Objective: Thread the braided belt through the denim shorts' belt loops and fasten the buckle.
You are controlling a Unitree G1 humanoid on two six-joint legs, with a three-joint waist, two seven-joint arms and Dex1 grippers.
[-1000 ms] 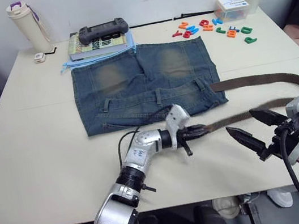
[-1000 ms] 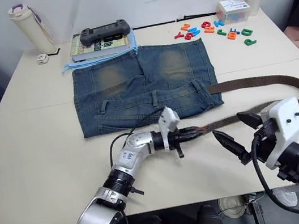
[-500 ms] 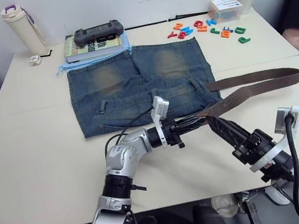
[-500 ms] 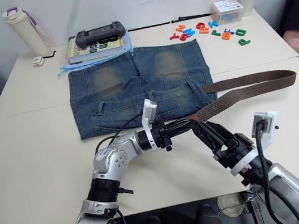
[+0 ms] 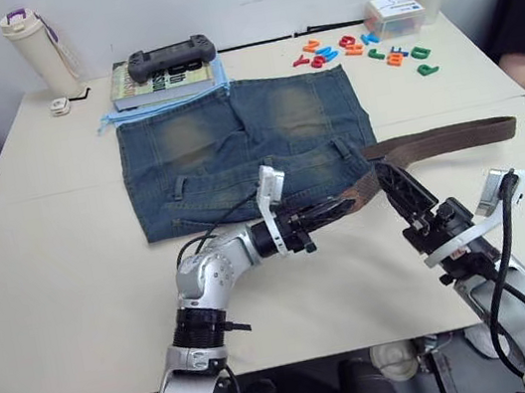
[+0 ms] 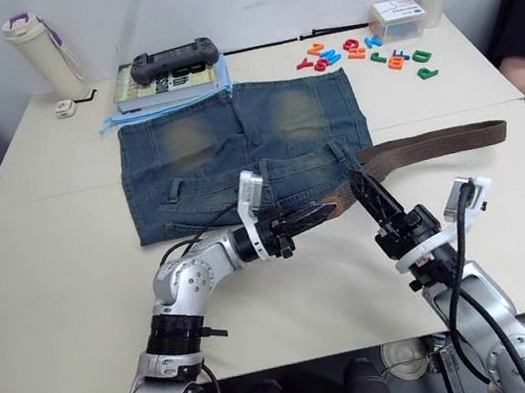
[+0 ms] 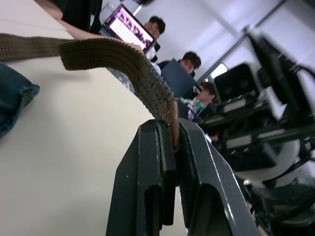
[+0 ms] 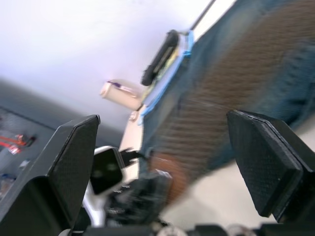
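Currently the left claw (image 5: 337,207) pinches the tan tip of the braided belt (image 5: 454,136) at frame centre, just below the denim shorts (image 5: 244,144); the strap loops back toward the right edge. The right claw (image 5: 394,187) hovers spread beside it. A poor handover could drop the tip short of the belt loops (image 5: 342,150).

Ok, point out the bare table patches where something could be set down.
The near-left table, beside the left gripper and below the denim shorts, is bare. So is the strip left of the shorts, below the bottle. The far right is crowded with toy letters; the braided belt crosses the right side.
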